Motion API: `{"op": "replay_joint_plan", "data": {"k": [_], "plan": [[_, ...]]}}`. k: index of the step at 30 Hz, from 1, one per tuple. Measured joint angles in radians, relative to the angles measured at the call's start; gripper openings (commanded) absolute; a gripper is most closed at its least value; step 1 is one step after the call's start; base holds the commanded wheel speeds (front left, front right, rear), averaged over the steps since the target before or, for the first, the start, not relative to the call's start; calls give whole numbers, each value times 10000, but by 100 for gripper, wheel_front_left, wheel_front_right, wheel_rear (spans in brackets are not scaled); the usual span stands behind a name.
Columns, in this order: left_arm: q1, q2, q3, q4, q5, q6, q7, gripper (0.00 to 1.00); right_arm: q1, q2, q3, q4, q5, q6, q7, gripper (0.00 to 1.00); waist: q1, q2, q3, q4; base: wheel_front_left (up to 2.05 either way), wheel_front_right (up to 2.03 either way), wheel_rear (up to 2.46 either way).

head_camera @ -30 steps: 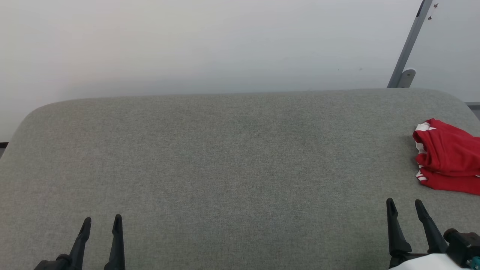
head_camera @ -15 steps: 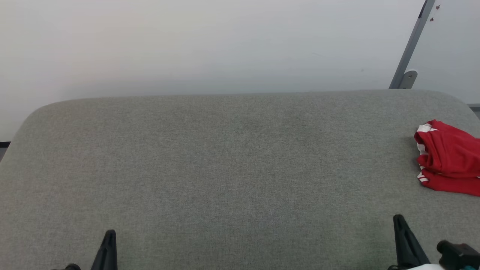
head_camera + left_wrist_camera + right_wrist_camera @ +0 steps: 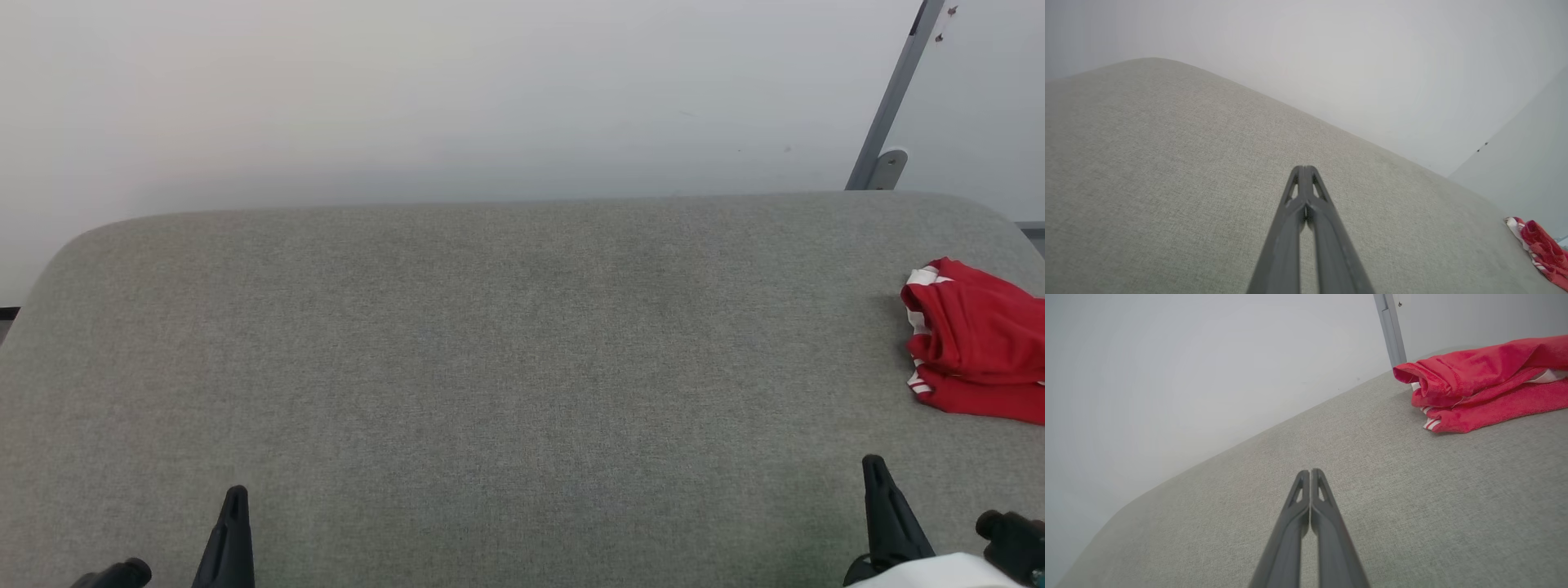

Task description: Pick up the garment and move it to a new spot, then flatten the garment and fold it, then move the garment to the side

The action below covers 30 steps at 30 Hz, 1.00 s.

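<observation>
Left fingers (image 3: 1282,245) pinched; right fingers (image 3: 1286,539) too (garment (image 3: 1478,384) apart)

- Bright, soft, even light in all three views; shadows are faint and blurred at the edges.
- Head view: the wall (image 3: 408,98) dims slightly toward its lower edge, and a weak shade lies just left of the garment (image 3: 976,343).
- Wrist views: wide-angle bending bows the far edge of the padded surface (image 3: 1147,163) into a curve.
- Left wrist view: hazy, low contrast in the upper half.
</observation>
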Motion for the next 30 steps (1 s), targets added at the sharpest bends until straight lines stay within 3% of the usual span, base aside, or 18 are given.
{"op": "replay_joint_plan", "data": {"k": [30], "plan": [[-1002, -161, 169, 407, -4034, 0, 1118, 0, -767, 48, -111, 136, 4029, 0, 1045, 0, 0, 0, 111, -67, 0, 0, 0]]}}
